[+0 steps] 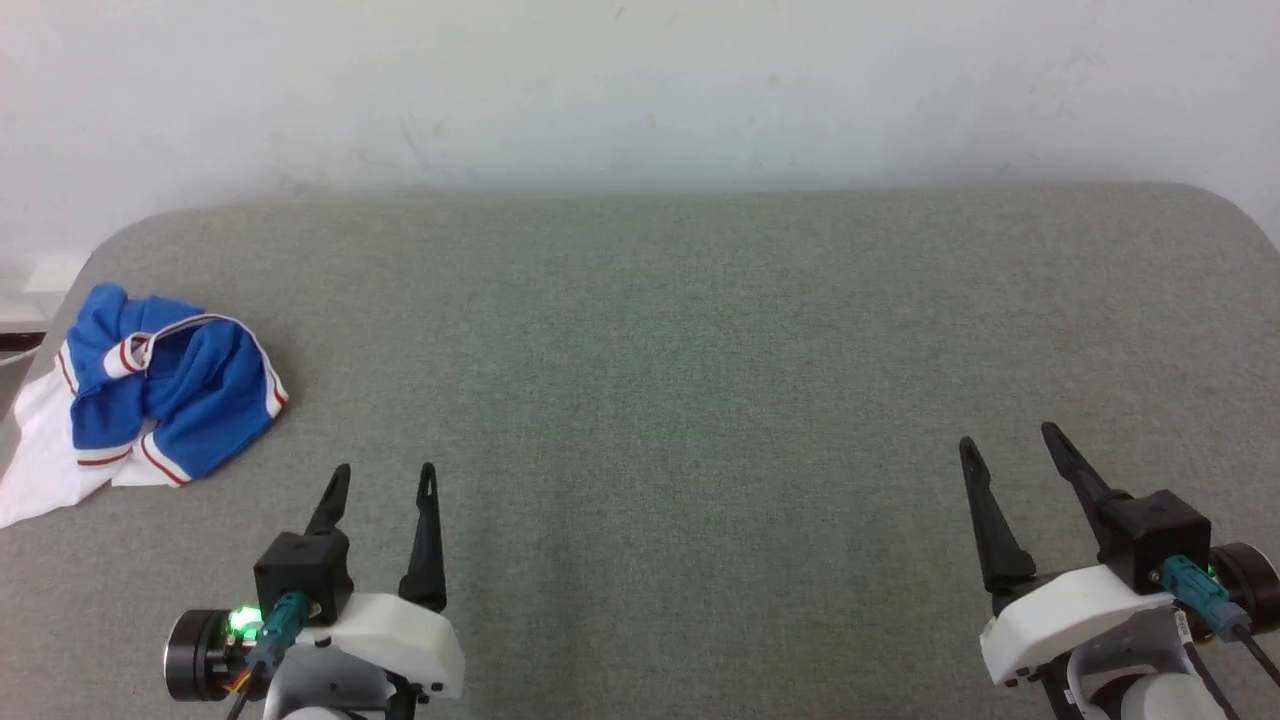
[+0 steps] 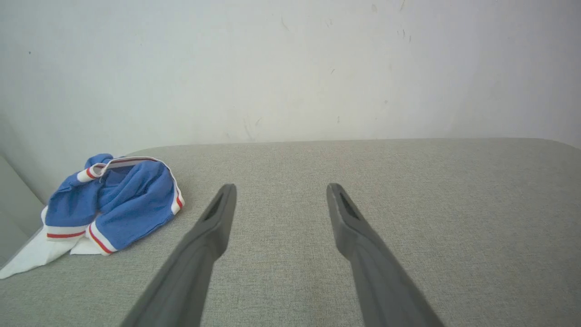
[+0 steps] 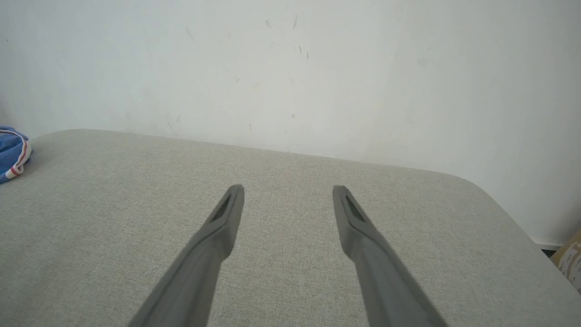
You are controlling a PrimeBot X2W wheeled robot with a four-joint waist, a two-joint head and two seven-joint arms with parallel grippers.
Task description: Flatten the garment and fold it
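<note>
We hold the left pincer (image 1: 385, 468) and right pincer (image 1: 1006, 433) spread (nothing grasped yet). The garment (image 1: 190, 390) lies bunched at the tabletop (image 1: 700, 350) left edge.

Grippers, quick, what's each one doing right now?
Left gripper: open, empty, near the crumpled blue jersey.
Right gripper: open, empty.

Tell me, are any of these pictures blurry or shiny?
Head view: soft, even light, no glare, the garment sharp on the grey table. Left wrist view: the left gripper goes fuzzy toward the bottom edge. Right wrist view: the right gripper blurs the same way; the garment is cut off at the left edge.
</note>
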